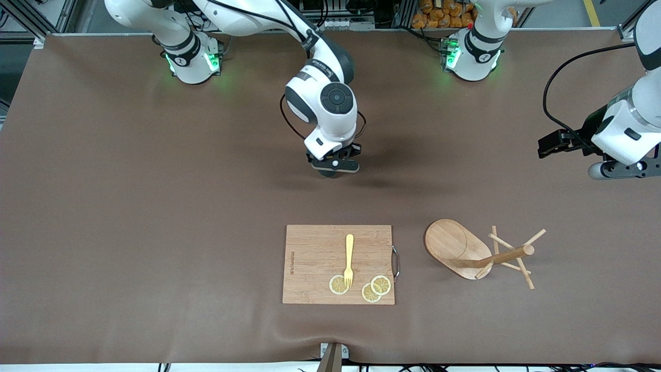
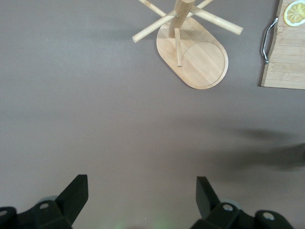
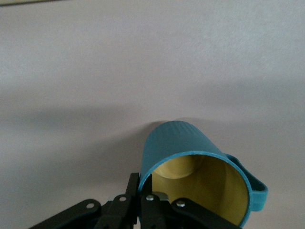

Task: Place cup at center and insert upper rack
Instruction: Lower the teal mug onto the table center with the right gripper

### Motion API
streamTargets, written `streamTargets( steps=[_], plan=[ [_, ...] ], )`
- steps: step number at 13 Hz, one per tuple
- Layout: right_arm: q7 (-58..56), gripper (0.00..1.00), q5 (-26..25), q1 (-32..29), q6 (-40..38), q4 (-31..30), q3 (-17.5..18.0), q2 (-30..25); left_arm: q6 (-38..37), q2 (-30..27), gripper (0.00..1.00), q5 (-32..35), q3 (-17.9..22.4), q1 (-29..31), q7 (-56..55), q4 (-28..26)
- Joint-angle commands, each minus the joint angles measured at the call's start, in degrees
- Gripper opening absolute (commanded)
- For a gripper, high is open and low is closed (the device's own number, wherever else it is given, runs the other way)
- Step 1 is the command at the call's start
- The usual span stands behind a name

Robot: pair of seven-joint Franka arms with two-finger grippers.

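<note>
The teal cup (image 3: 190, 143) with a yellow inside hangs tilted in my right gripper (image 3: 140, 177). That gripper is shut on the cup's rim, one finger inside and one outside. In the front view the right gripper (image 1: 334, 166) is low over the middle of the table and its hand hides the cup. The upper rack (image 1: 457, 249), a wooden mug tree, stands on its oval base beside the cutting board, toward the left arm's end. The left wrist view shows the rack (image 2: 195, 52) ahead of my open, empty left gripper (image 2: 141, 183). The left gripper (image 1: 619, 169) waits above that end of the table.
A rectangular wooden cutting board (image 1: 315, 263) with a metal handle lies near the front edge. On it are a yellow fork (image 1: 349, 258) and lemon slices (image 1: 376, 288). Brown cloth covers the whole table.
</note>
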Motion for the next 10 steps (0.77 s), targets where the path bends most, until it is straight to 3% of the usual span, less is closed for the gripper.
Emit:
streamTargets(
  steps=[1, 5, 10],
  plan=[
    [1.38, 0.00, 0.92, 1.16, -0.41, 2.28, -0.43, 1.56, 0.56, -0.03, 1.00, -0.65, -0.20, 0.50, 0.90, -0.04],
    [2.79, 0.00, 0.92, 1.60, 0.03, 2.37, -0.43, 2.79, 0.56, -0.03, 1.00, -0.65, -0.20, 0.24, 0.90, -0.04],
    [6.20, 0.00, 4.79, 1.52, 1.61, 2.37, -0.43, 3.41, -0.05, -0.38, 1.00, 0.05, -0.29, -0.02, -0.24, 0.58]
  ],
)
